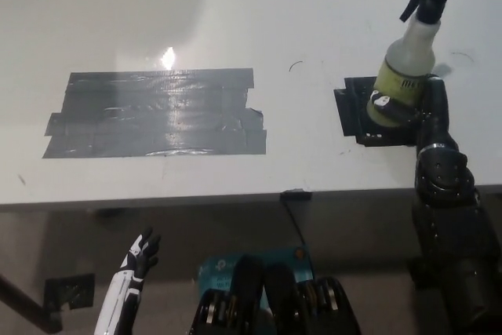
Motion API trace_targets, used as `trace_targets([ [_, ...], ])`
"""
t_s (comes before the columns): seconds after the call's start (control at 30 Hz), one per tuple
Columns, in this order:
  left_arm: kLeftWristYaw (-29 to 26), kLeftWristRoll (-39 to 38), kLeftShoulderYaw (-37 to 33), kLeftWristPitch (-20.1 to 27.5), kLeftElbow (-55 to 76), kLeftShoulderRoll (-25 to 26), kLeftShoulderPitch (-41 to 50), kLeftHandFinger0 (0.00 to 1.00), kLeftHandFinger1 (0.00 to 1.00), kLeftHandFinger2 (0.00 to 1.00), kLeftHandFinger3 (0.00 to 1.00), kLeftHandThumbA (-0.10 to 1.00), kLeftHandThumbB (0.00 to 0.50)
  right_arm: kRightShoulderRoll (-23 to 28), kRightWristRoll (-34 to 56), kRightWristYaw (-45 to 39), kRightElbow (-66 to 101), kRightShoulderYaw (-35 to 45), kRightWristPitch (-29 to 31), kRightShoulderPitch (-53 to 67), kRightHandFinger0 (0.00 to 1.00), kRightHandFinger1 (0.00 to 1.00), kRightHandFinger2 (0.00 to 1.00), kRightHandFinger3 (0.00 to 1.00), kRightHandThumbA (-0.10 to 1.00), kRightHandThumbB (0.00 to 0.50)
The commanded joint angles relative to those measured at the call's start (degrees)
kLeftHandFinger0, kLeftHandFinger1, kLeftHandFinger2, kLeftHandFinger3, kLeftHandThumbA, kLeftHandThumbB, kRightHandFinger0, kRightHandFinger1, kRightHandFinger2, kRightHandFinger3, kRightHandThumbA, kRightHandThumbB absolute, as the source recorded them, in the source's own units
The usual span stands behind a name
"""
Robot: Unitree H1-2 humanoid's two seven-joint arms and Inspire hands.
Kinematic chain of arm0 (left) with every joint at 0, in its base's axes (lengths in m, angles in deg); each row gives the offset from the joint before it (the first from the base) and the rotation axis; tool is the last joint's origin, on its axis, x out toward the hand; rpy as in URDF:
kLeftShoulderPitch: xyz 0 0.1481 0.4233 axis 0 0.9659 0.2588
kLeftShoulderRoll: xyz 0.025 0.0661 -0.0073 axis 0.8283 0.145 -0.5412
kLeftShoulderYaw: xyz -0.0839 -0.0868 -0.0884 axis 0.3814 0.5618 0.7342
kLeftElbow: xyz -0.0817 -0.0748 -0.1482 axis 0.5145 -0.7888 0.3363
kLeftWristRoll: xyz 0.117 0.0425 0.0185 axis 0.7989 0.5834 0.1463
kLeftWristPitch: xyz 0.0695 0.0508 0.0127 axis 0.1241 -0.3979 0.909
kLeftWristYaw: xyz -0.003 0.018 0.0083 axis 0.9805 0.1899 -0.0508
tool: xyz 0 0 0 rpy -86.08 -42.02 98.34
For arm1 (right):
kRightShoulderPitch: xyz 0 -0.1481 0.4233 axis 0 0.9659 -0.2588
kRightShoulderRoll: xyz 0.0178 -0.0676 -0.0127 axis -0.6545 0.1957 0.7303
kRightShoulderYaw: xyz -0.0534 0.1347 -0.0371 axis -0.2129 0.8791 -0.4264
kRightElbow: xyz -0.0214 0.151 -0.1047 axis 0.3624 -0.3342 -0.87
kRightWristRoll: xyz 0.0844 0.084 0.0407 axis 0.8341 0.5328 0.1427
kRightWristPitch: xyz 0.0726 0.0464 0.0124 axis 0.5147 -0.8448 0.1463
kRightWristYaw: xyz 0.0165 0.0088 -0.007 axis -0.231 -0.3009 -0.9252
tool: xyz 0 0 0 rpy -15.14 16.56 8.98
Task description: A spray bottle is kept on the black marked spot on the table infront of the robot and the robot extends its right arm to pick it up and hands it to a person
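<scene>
Head view, the only 1 given: the black right hand [406,109] is wrapped around the lower body of the spray bottle [408,60], grasping it. The bottle rises out of the top of that hand, so its body and trigger head lie directly beyond the hand, further from the robot. Its long axis runs base-to-nozzle, close to upright with a slight lean away from the robot and towards the right. The black marked spot [354,107] shows just to the left of the hand and partly beneath it. Whether the bottle's base touches the spot or has cleared it cannot be told, as the hand hides the base.

The bottle has a pale, translucent body with yellowish liquid in the lower half, a small label, and a black trigger head whose nozzle points left.

The right hand is plainly the nearer 1. The white left hand [140,256] rests far off to the left, below the near edge of the table [235,21], with fingers spread and holding nothing. A large grey tape patch [157,114] lies well left of the working hand.

Judging by the grasp, lifting and passing to a person comes next; no person is in view.
</scene>
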Motion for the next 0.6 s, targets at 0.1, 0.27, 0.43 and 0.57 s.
trace_targets([
  [0.1,0.2,0.2,0.0,1.2,1.0,0.8,-1.2,1.0,1.0,1.0,1.0,1.0,0.305,-2.1,0.8,1.2,16.6,-0.7,2.8,-1.9,0.01,0.35,0.68,0.7,-0.08,0.14],
  [0.27,0.2,0.4,-0.2,1.2,0.9,0.9,-1.4,1.0,1.0,1.0,1.0,1.0,0.294,-2.6,-0.1,-0.9,22.5,-2.9,-0.7,-1.6,0.02,0.36,0.66,0.67,-0.09,0.155],
  [0.43,0.4,0.7,-0.5,1.2,0.0,1.1,-1.8,1.0,1.0,1.0,1.0,1.0,0.312,-3.4,-2.4,-3.7,25.5,-8.1,-5.5,-2.7,0.02,0.42,0.75,0.71,-0.1,0.161],
  [0.57,0.2,1.2,-0.7,1.0,-0.1,1.3,-2.0,1.0,1.0,1.0,1.0,1.0,0.318,-4.7,-1.5,-4.7,23.5,-10.3,-7.8,-4.2,0.03,0.43,0.74,0.7,-0.1,0.175],
])
